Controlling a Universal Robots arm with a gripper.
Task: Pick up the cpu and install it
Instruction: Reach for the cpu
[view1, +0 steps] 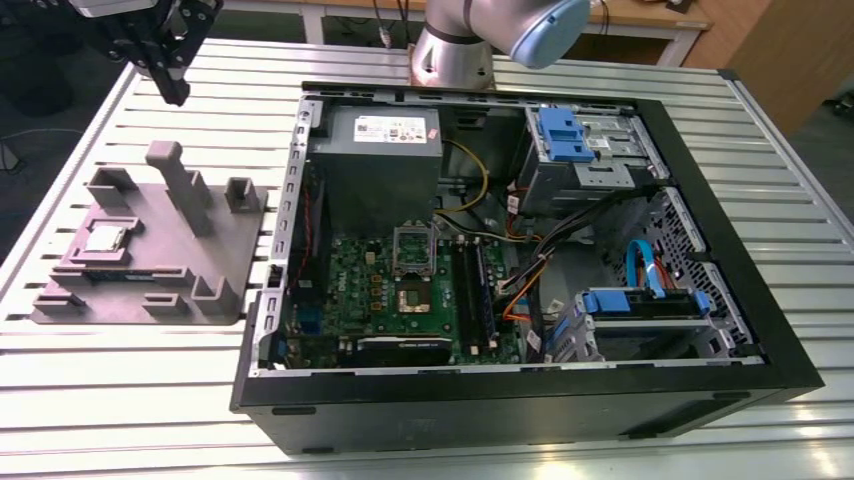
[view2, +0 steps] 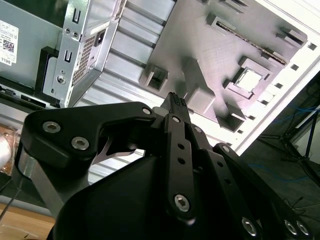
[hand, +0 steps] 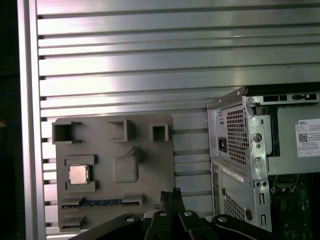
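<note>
The cpu (view1: 107, 238) is a small silver square lying flat in a recess of the gray fixture plate (view1: 227, 250) on the exterior view's left, beside the open computer case. Both wrist views show it too, as the cpu (hand: 78, 174) and the cpu (view2: 248, 80), still seated in the plate. My gripper (view1: 175, 95) hangs high over the table past the plate's far edge, well apart from the chip. Its black fingertips (hand: 170, 194) meet with nothing between them, and the fingertips (view2: 175, 99) read as one closed point. The motherboard socket (view1: 412, 297) lies uncovered, its silver bracket (view1: 411, 250) raised.
The open black case (view1: 747, 330) holds a gray power-supply box (view1: 384, 140), blue drive bays (view1: 567, 135) and loose cables (view1: 534, 270). Tall posts (view1: 174, 180) rise from the fixture plate, and a memory stick (hand: 102, 203) sits in its slot. The arm's base (view1: 454, 55) stands behind the case.
</note>
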